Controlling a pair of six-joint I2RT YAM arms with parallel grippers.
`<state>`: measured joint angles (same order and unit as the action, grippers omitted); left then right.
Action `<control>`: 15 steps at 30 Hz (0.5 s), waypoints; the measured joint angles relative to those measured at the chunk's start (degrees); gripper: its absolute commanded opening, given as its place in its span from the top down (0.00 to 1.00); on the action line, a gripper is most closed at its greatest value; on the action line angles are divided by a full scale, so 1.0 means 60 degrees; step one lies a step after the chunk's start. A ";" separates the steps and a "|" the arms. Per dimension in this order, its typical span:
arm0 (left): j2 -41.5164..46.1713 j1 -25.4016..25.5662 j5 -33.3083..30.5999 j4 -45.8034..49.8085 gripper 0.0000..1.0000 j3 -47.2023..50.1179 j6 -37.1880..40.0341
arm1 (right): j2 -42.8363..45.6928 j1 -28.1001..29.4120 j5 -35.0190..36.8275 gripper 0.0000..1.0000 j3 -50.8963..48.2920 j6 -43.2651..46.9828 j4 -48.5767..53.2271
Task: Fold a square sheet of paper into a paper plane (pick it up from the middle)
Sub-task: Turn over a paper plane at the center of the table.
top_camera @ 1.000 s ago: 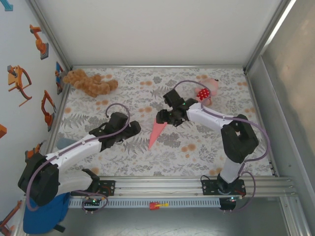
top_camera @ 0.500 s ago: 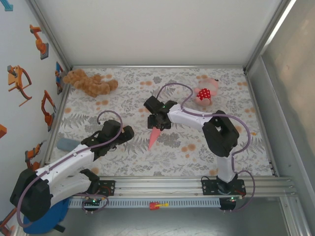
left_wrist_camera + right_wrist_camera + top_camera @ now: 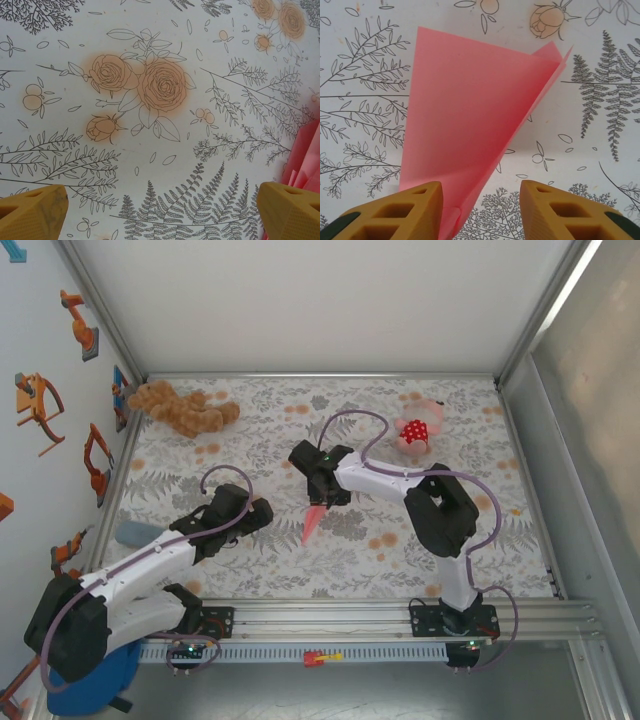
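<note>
Most folds look done: the paper plane (image 3: 465,100) lies dart-shaped on the worktop (image 3: 270,430), right tool (image 3: 481,189) closing astride it, left tool (image 3: 160,192) open nearby, wings perhaps unfinished.

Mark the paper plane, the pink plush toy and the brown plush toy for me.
paper plane (image 3: 465,115), right wrist view, middle of its broad pink face.
pink plush toy (image 3: 412,430), top external view, on its red dotted patch.
brown plush toy (image 3: 180,408), top external view, middle of its body.
</note>
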<state>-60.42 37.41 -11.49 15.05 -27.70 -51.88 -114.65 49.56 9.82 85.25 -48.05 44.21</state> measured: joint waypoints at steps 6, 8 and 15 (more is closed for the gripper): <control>-0.0033 0.0000 0.0000 0.0004 0.04 0.0000 0.0000 | 0.0004 0.0007 0.0015 0.64 -0.0004 -0.0175 0.0018; -0.0033 0.0000 -0.0004 0.0007 0.04 0.0000 0.0000 | 0.0004 0.0007 0.0011 0.69 -0.0004 -0.0255 0.0018; -0.0033 0.0000 -0.0007 0.0098 0.04 0.0000 0.0000 | 0.0007 0.0007 0.0069 0.91 -0.0124 -0.0528 0.0022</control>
<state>-60.62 37.41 -11.53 15.64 -27.70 -51.88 -114.61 49.60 10.24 84.51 -51.22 44.34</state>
